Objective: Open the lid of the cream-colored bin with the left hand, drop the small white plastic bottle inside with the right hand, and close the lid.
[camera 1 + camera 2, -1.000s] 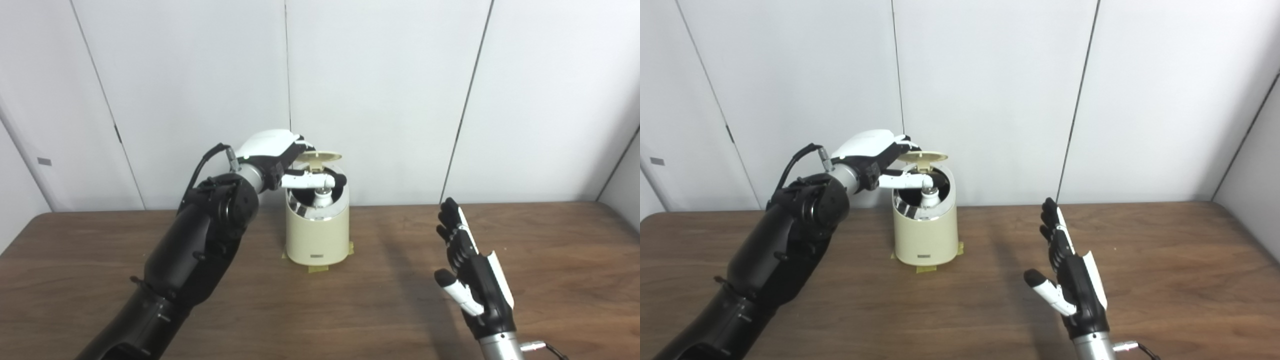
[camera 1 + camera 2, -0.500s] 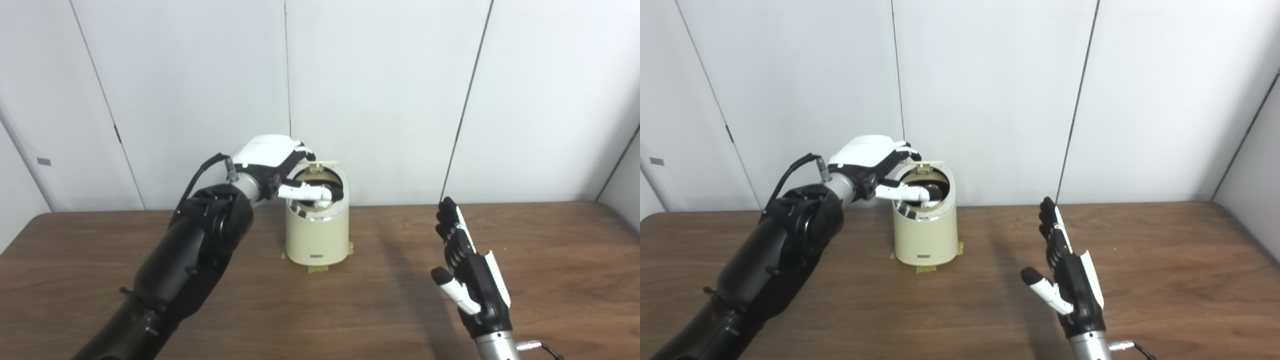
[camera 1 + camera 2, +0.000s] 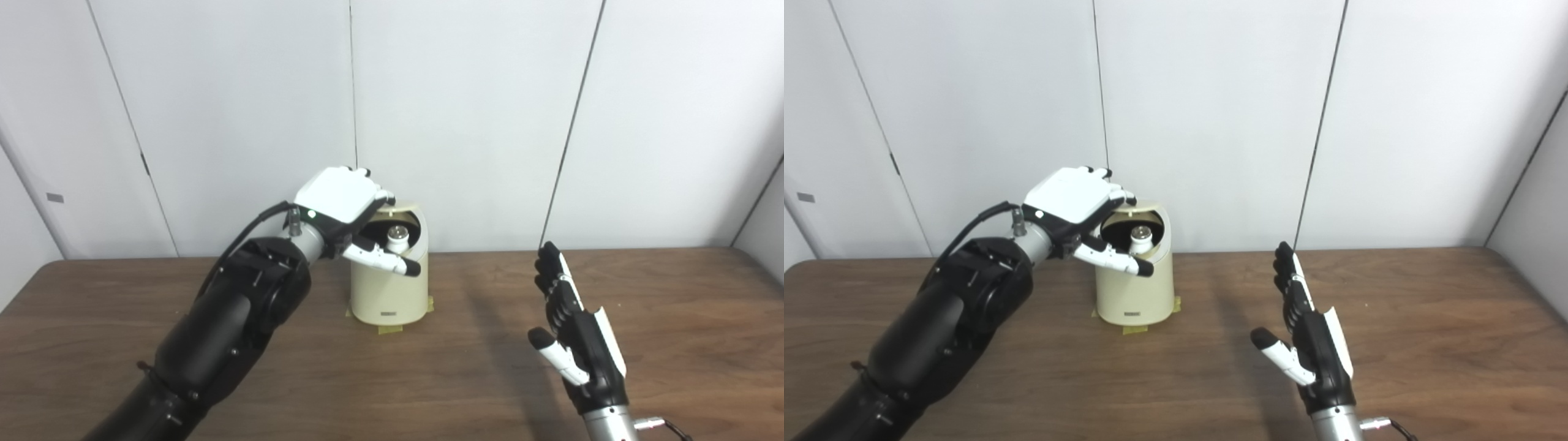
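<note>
My left hand [image 3: 335, 203] rests curled on the light, hinged lid [image 3: 401, 211], half lowered over the cream bin [image 3: 388, 288] where the small white bottle [image 3: 397, 237] stands inside, best pressed near its front edge, while my right hand [image 3: 1309, 346] hangs open, empty, right of the bin.

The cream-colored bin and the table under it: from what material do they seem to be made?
The cream-colored bin looks like smooth plastic with a soft satin finish: even colour, rounded moulded body. A shiny band at its mouth in the right eye view may be metal or chromed plastic. The table shows dark brown wood grain with a matte sheen; solid wood or laminate cannot be told.
</note>
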